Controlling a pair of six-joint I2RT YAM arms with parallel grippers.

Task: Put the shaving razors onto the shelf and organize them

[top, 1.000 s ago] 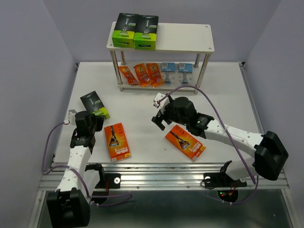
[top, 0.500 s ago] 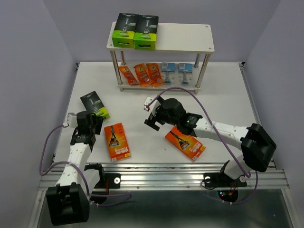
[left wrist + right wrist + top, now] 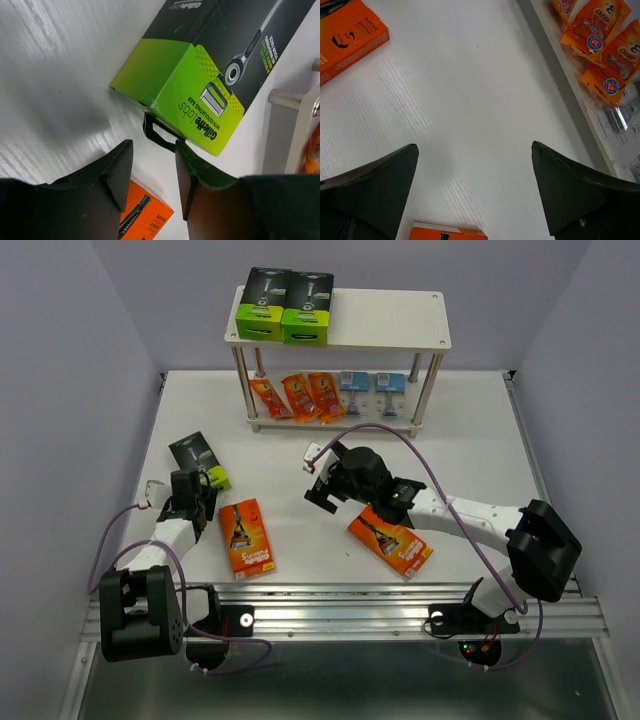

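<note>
The shelf (image 3: 385,320) stands at the back with two black-and-lime boxes (image 3: 283,305) on its top board. Orange foil packets (image 3: 298,396) and blue blister packs (image 3: 368,385) lie on its lower board. A third black-and-lime box (image 3: 199,460) lies on the table at the left, and it shows close in the left wrist view (image 3: 200,75). My left gripper (image 3: 201,502) is open and empty just short of that box's lime end (image 3: 152,150). Two flat orange boxes (image 3: 245,536) (image 3: 391,538) lie near the front. My right gripper (image 3: 320,486) is wide open and empty over bare table (image 3: 475,147).
The right wrist view shows an orange box's corner (image 3: 345,35) at the top left, another orange box's edge (image 3: 447,232) at the bottom, and the foil packets (image 3: 600,40) on the shelf's lower board. A shelf leg (image 3: 300,130) shows in the left wrist view. Grey walls enclose the table.
My right gripper moved left over bare table, then held still. My left arm swung and brought its gripper down beside the lime end of the box.
</note>
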